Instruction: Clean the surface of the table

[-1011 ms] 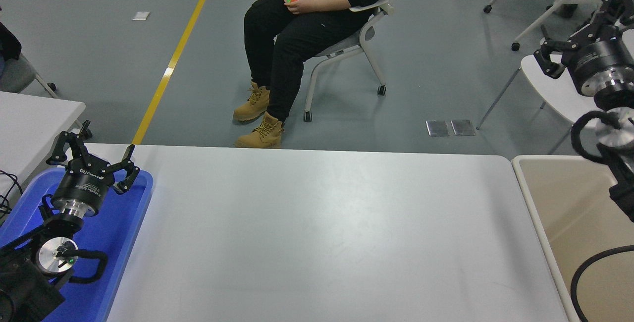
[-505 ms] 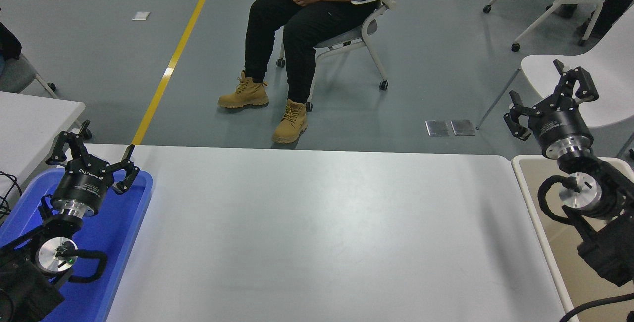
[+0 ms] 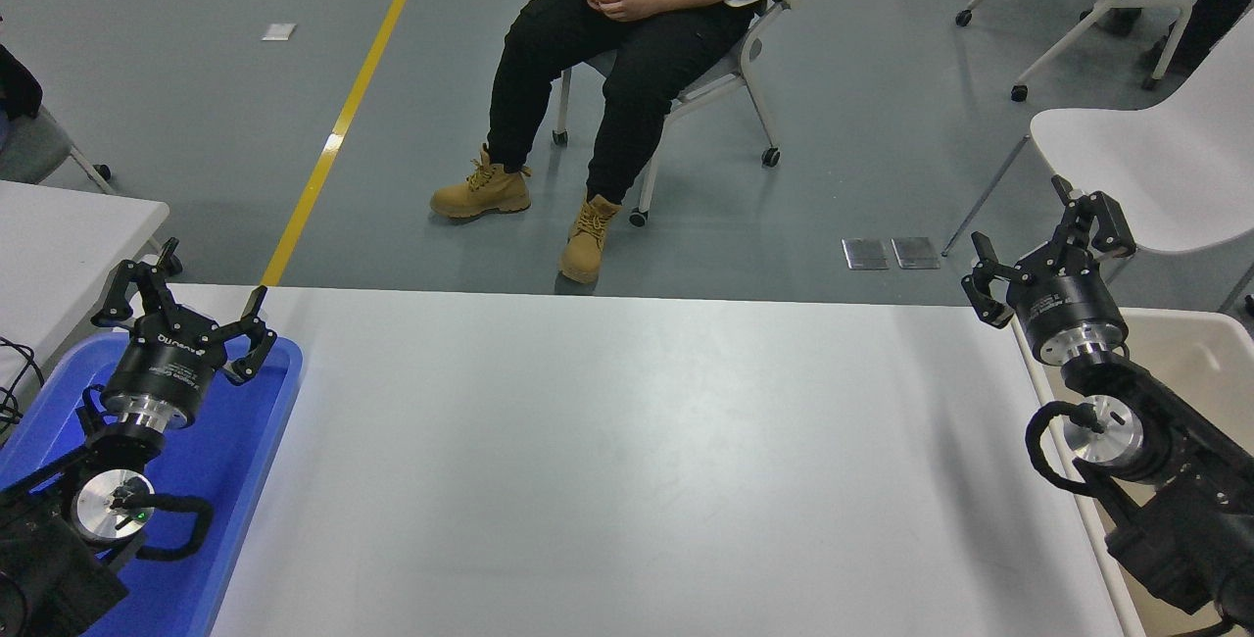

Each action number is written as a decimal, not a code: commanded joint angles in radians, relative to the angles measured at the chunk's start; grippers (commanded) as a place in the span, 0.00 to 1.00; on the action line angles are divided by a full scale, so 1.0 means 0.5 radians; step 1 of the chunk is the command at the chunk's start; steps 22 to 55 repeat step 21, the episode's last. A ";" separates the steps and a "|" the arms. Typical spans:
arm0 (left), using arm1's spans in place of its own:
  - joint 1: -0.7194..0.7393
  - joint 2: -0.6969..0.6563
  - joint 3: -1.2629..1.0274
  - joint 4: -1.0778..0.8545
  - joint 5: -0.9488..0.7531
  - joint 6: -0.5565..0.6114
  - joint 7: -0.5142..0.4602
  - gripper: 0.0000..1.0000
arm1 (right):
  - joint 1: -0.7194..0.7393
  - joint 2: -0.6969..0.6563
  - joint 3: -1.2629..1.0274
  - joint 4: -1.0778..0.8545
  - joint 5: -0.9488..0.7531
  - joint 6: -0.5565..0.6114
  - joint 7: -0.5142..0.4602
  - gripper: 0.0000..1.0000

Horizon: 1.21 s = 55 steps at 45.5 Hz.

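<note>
The table surface (image 3: 627, 461) is a wide matte white top with rounded corners and fills the lower half of the head view. Nothing lies on it. My right gripper (image 3: 1050, 237) is open and empty, above the table's far right corner, pointing away from me. My left gripper (image 3: 186, 302) is open and empty, parked at the lower left over the blue tray (image 3: 250, 461).
A beige bin (image 3: 1190, 363) stands against the table's right edge, under my right arm. A smaller white table (image 3: 69, 235) is at the left. A person sits on a chair (image 3: 730, 69) beyond the far edge, holding a small coloured cube. A white chair (image 3: 1156, 167) is at the right.
My right arm has come down and leftward from the upper right to the table's far right corner. The seated person shifted feet and chair. My left arm has not moved.
</note>
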State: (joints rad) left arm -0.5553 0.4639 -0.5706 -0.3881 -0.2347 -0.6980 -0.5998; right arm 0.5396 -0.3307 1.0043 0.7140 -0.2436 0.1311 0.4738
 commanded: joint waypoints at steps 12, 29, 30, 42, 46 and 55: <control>0.000 -0.001 0.000 0.000 0.000 0.000 0.000 1.00 | -0.076 0.011 -0.024 -0.017 -0.114 -0.001 0.145 0.98; 0.000 0.002 0.000 0.000 0.000 0.000 0.000 1.00 | -0.116 0.011 -0.030 -0.014 -0.114 -0.001 0.145 0.98; 0.000 0.002 0.000 0.000 0.000 0.000 0.000 1.00 | -0.116 0.011 -0.030 -0.014 -0.114 -0.001 0.145 0.98; 0.000 0.002 0.000 0.000 0.000 0.000 0.000 1.00 | -0.116 0.011 -0.030 -0.014 -0.114 -0.001 0.145 0.98; 0.000 0.002 0.000 0.000 0.000 0.000 0.000 1.00 | -0.116 0.011 -0.030 -0.014 -0.114 -0.001 0.145 0.98; 0.000 0.002 0.000 0.000 0.000 0.000 0.000 1.00 | -0.116 0.011 -0.030 -0.014 -0.114 -0.001 0.145 0.98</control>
